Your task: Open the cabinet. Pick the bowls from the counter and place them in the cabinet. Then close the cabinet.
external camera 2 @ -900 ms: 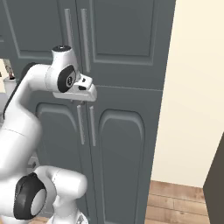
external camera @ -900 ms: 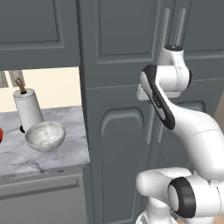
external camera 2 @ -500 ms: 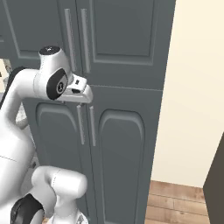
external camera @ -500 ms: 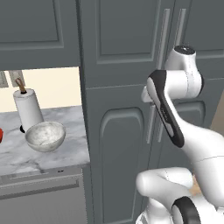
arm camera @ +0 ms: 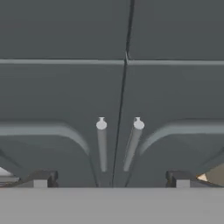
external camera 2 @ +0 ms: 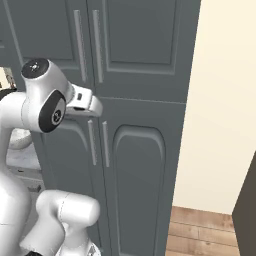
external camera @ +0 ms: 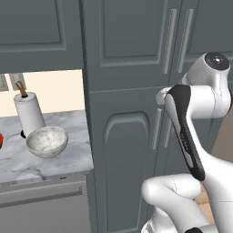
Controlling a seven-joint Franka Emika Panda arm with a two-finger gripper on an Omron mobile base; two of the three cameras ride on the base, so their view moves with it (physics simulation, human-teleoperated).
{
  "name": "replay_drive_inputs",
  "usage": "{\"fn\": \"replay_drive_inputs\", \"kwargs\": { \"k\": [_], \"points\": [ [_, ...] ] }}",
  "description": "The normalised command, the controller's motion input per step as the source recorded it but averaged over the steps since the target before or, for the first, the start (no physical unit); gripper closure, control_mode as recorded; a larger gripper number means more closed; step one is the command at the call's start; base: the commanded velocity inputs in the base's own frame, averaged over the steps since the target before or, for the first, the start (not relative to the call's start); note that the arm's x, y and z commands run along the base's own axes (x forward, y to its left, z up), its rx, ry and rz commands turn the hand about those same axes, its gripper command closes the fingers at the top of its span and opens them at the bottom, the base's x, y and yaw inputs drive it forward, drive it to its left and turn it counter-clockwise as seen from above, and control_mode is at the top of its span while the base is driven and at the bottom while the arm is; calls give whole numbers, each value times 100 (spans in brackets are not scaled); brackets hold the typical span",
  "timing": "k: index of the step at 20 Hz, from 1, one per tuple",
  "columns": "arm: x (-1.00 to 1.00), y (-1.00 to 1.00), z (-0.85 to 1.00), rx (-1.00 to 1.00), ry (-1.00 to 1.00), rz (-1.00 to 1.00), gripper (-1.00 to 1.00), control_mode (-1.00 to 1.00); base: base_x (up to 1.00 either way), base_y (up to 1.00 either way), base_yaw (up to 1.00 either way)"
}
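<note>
The cabinet (external camera: 132, 41) is the upper part of the tall dark grey unit, and both its doors are shut. Its long bar handles (external camera 2: 98, 45) hang side by side at the centre seam. My gripper (external camera 2: 95, 107) is held close to the unit's front, at the seam between the upper and lower doors. In the hand view the gripper (arm camera: 110, 181) is open, its fingertips (arm camera: 41, 178) far apart with nothing between them. The marbled bowl (external camera: 47, 141) sits on the counter (external camera: 50, 164) at the left. The red bowl (external camera: 1, 140) just peeks in at the frame's left edge.
A white paper-towel roll (external camera: 29, 116) stands behind the marbled bowl. The lower arched doors carry short handles (arm camera: 101, 144) straight ahead of the hand. A cream wall (external camera 2: 225, 100) and wooden floor (external camera 2: 200, 235) lie right of the unit.
The jaws have spread from partly closed to wide open. The arm's upper joints have drawn back from the doors; the bowls and doors have not moved.
</note>
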Motion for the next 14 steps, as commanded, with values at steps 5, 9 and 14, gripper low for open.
{"fn": "replay_drive_inputs", "kwargs": {
  "k": [5,9,14],
  "points": [
    [-1,-27,43,0,-13,0,-100,-100,0,0,0],
    [0,-26,42,0,-17,0,-100,-100,0,0,0],
    [0,-15,44,-1,-21,0,-100,-100,0,0,0]
  ]
}}
